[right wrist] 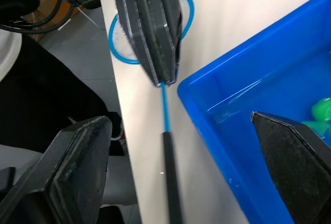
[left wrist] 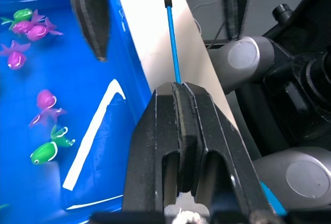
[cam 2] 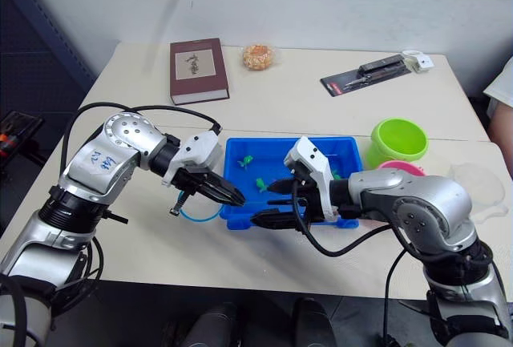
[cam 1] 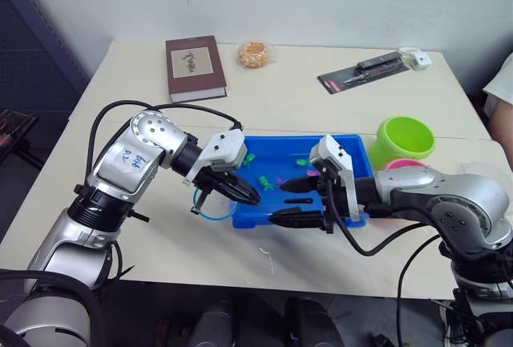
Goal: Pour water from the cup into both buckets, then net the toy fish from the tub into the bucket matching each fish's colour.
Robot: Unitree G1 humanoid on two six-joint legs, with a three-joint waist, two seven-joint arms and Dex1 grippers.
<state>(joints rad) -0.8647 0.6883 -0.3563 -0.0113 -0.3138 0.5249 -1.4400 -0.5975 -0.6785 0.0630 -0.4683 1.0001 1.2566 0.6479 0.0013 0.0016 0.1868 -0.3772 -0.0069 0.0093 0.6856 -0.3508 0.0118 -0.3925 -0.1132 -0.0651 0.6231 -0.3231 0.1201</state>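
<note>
- The left gripper (right wrist: 158, 76) has its jaws pressed together on the net (right wrist: 166, 131), pinching the thin blue shaft just below the light blue hoop, so the hoop sits behind the jaws and the dark handle points away toward the right arm.
- The net hangs just outside the near left corner of the tub (cam 1: 353, 145), over the counter (cam 1: 321, 110). That looks like a handover or re-grip pose, not a scooping one.
- The right gripper (cam 1: 298, 200) waits with its jaws spread wide, one finger over the tub water and the other along the near rim. The dark handle lies between them in the right wrist view, untouched, probably so this arm can close on the handle end.
- The toy fish (left wrist: 31, 27), pink and green, float inside the tub. None has been netted yet.
- The lime green bucket (cam 1: 405, 140) stands just beyond the tub's far right corner, with the pink bucket (cam 1: 401, 164) beside it, partly hidden by the right arm; both are within easy reach for dropping fish.
- A clear cup (cam 2: 478, 183) sits at the right edge of the counter, set aside.
- A book (cam 1: 195, 66), a wrapped snack (cam 1: 255, 54) and a packaged tool (cam 1: 361, 72) lie at the far side, well apart.
</note>
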